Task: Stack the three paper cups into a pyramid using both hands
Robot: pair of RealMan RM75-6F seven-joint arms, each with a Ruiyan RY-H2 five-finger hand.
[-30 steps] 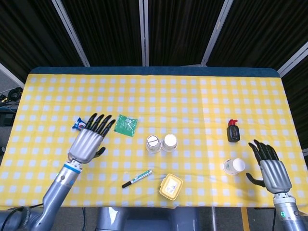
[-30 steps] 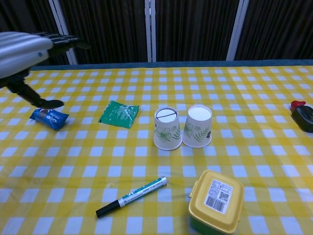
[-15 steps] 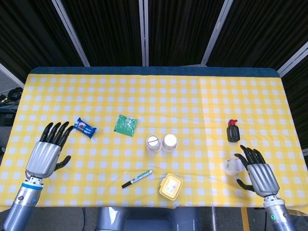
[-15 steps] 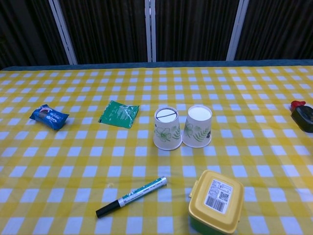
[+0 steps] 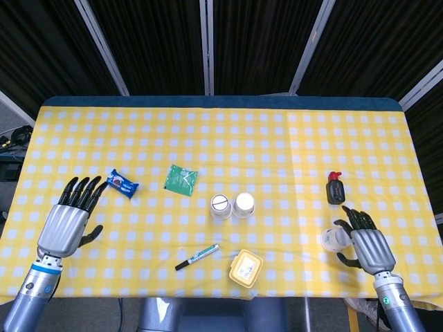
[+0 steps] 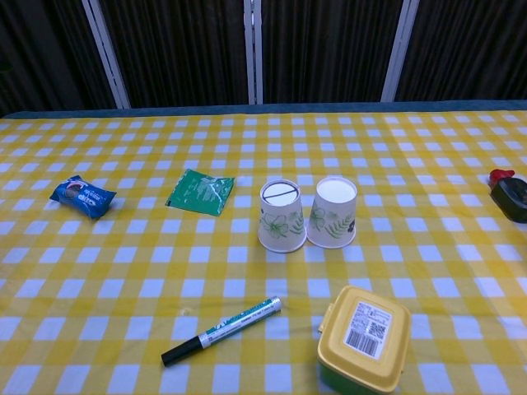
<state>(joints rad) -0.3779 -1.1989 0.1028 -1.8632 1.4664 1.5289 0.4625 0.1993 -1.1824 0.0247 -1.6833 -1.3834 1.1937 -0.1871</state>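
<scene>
Cups: three, two upturned point(image 6: 282, 216) point(image 6: 333, 211) touching, third point(image 5: 333, 238) at right hand point(image 5: 367, 246)

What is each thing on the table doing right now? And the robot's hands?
Two middle cups: upside down, side by side, touching.
Third cup: upside down, at the right hand's fingertips.
Right hand: fingers spread, not gripping.
Left hand: open, holding nothing.
Marker: lying flat, capped.
Yellow box: lid closed.
Dark bottle: lying down, red cap on.
</scene>
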